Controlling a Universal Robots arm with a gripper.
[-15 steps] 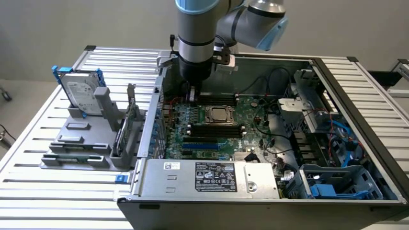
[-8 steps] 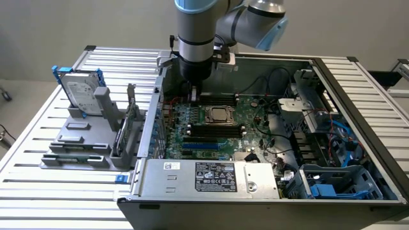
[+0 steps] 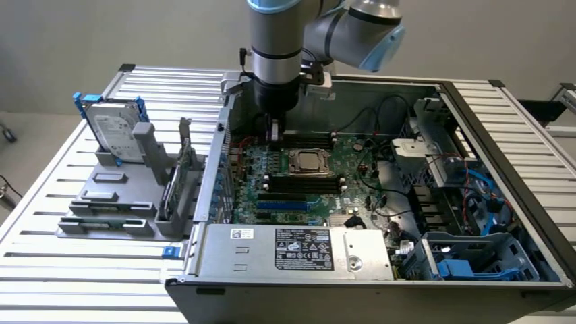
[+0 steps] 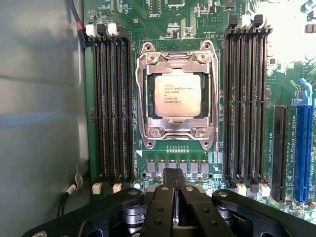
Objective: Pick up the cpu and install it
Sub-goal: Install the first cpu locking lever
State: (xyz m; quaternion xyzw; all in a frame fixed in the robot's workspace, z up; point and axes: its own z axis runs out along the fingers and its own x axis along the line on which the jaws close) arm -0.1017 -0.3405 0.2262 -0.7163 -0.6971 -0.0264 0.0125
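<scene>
Gripper (image 4: 173,197) seen w/ fingers pressed together, nothing pinched. Cpu (image 4: 177,95) already seated in socket frame (image 4: 177,94), flat, silver top up, on motherboard (image 3: 311,179) inside pc case (image 3: 504,202). Gripper hangs above board just beside socket, apart from chip. Judged: placement done or near done. To finish well: chip to be checked flush w/ frame on all edges, no tilt; no side load put on it; RAM slots (image 4: 112,108) beside socket kept untouched.
</scene>
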